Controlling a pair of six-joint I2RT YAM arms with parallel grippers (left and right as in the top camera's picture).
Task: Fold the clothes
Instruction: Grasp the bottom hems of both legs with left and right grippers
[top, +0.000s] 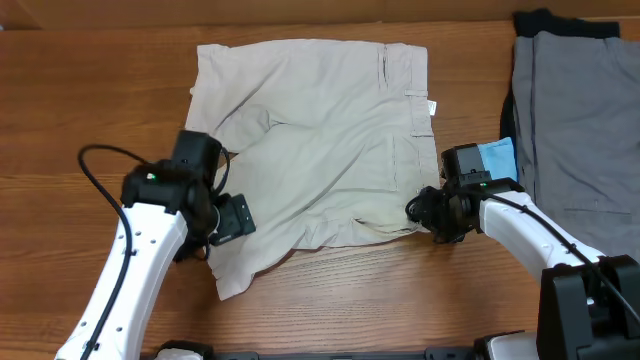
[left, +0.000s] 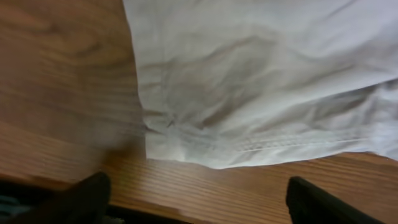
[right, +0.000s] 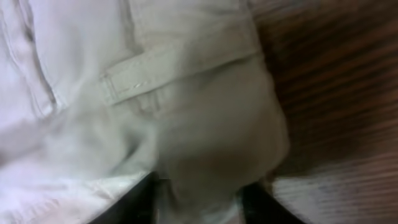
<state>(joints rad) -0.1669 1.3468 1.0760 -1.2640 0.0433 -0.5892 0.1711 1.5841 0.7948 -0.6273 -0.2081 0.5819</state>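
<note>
Wooden table (top: 350, 290), rumpled beige shorts (top: 320, 140), left tool (left: 199, 193) spread, right tool (right: 199, 199) pinching their corner.

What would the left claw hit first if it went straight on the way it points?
Most likely the hem of the beige shorts, which lies just ahead of the open left claw; depth is unclear, so it could touch the wooden table first.

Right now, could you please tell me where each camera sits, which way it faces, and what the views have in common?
Overhead: above the table, looking straight down at shorts and a grey garment; both arms show.
Left wrist: on the left arm, facing the shorts' hem corner; its fingers stand apart.
Right wrist: on the right arm, close on a belt loop; cloth between its fingers.
Shared: all see the shorts.
</note>
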